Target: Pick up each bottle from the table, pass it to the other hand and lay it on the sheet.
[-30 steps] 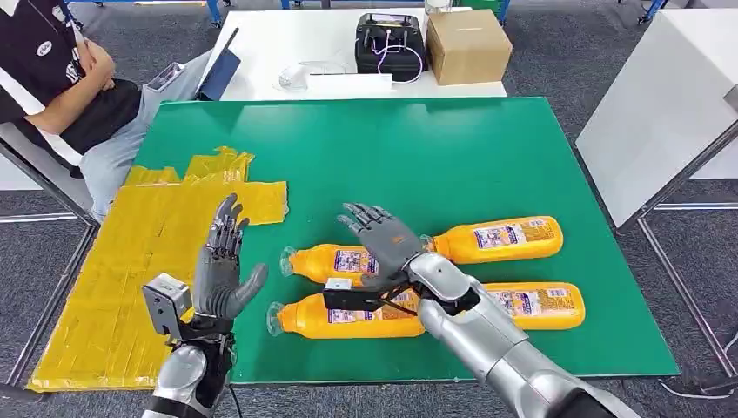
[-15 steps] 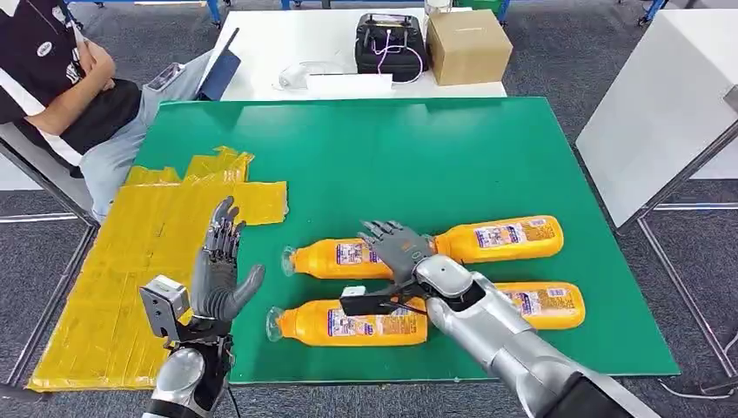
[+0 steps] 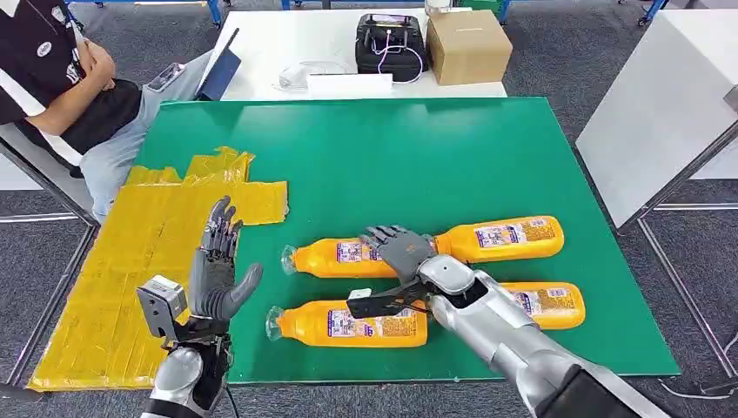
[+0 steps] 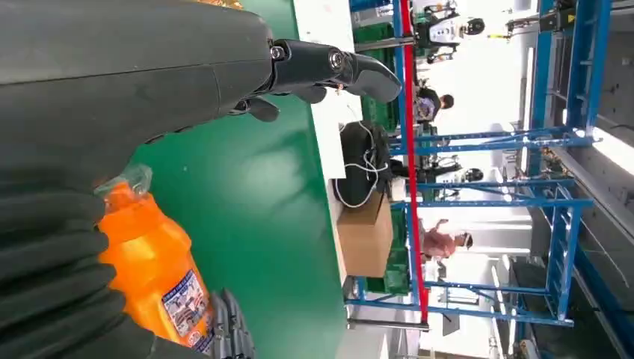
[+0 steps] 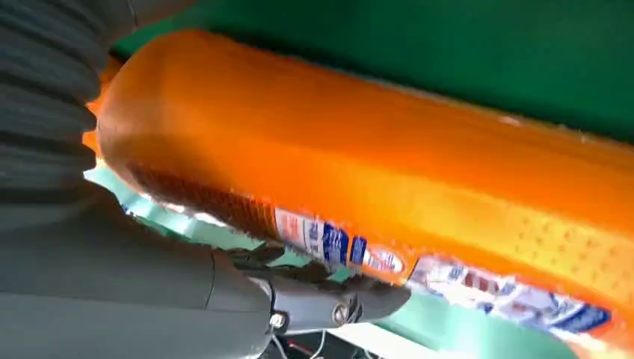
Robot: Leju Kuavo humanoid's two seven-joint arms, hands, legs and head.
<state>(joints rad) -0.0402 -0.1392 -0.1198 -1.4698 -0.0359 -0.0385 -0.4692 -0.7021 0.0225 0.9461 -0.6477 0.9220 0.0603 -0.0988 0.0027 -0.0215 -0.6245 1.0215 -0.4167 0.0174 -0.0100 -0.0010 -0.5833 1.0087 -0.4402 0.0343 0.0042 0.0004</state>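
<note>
Four orange bottles lie on the green table (image 3: 418, 157): far left (image 3: 335, 259), far right (image 3: 505, 238), near left (image 3: 348, 323), near right (image 3: 544, 304). My right hand (image 3: 399, 246) is low over the thick end of the far left bottle, fingers spread across it, not closed. In the right wrist view that bottle (image 5: 374, 172) lies close against the hand, with the thumb (image 5: 321, 303) beside it. My left hand (image 3: 218, 266) stands upright and open by the table's near edge, next to the yellow sheet (image 3: 113, 287). The left wrist view shows an orange bottle (image 4: 153, 277) past the left hand (image 4: 112, 90).
A person (image 3: 52, 78) sits at the far left beside the sheet. Behind the green table is a white table with a black case (image 3: 389, 43) and a cardboard box (image 3: 467, 43). Another white table (image 3: 661, 113) stands to the right.
My right hand has come down and drawn back a little, from above the bottles to the far left bottle. The left hand has hardly moved.
</note>
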